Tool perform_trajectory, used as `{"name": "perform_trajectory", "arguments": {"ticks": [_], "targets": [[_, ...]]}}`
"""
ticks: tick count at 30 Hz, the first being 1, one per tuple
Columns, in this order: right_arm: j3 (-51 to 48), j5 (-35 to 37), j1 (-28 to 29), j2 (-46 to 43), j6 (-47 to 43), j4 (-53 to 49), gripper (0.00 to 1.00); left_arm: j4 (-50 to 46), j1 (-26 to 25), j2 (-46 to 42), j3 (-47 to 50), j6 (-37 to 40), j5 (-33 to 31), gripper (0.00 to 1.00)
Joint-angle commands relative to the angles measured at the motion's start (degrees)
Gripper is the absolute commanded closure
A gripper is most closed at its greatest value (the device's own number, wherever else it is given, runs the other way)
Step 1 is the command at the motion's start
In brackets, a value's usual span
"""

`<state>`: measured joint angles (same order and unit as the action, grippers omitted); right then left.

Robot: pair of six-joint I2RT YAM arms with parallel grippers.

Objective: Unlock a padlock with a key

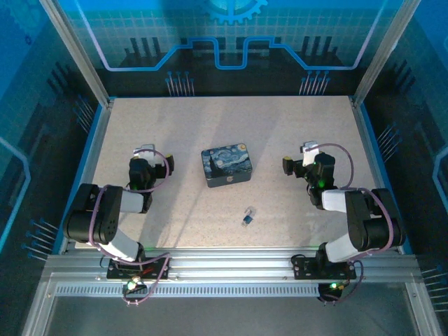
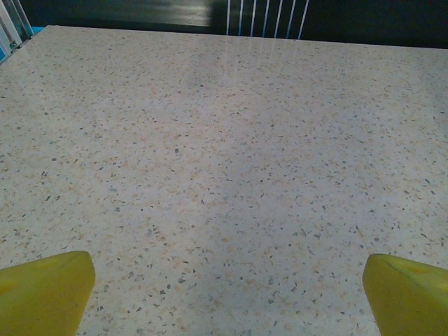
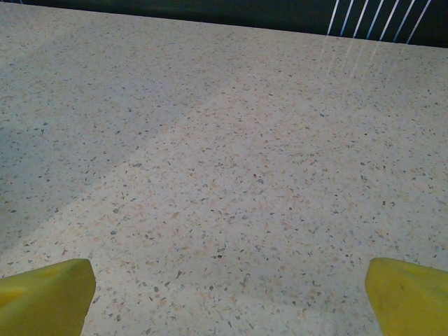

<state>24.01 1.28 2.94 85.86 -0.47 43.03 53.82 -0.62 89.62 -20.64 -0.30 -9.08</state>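
Observation:
The padlock (image 1: 247,217) is a tiny silver and blue piece lying on the speckled table (image 1: 182,126), near the front edge between the two arms. A small silvery bit at its far end may be the key, but it is too small to tell apart. My left gripper (image 1: 145,152) rests at the left of the table, far from the padlock. In the left wrist view its yellow fingertips (image 2: 46,288) stand wide apart, so the left gripper (image 2: 227,290) is open over bare table. My right gripper (image 1: 308,150) (image 3: 227,294) is open too, with nothing between its fingertips (image 3: 409,295).
A dark-blue box with a swirling night-sky print (image 1: 226,165) sits mid-table, behind the padlock. Blue walls and metal posts (image 1: 77,56) ring the table. An aluminium rail (image 1: 231,266) runs along the near edge by the arm bases.

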Motion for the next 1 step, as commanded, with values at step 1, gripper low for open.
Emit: {"name": "perform_trajectory", "arguments": {"ticks": [1], "targets": [[0.9, 0.7, 0.2, 0.3, -0.3, -0.1, 0.0, 0.1, 0.4, -0.8, -0.6, -0.9, 1.4, 0.01]]}}
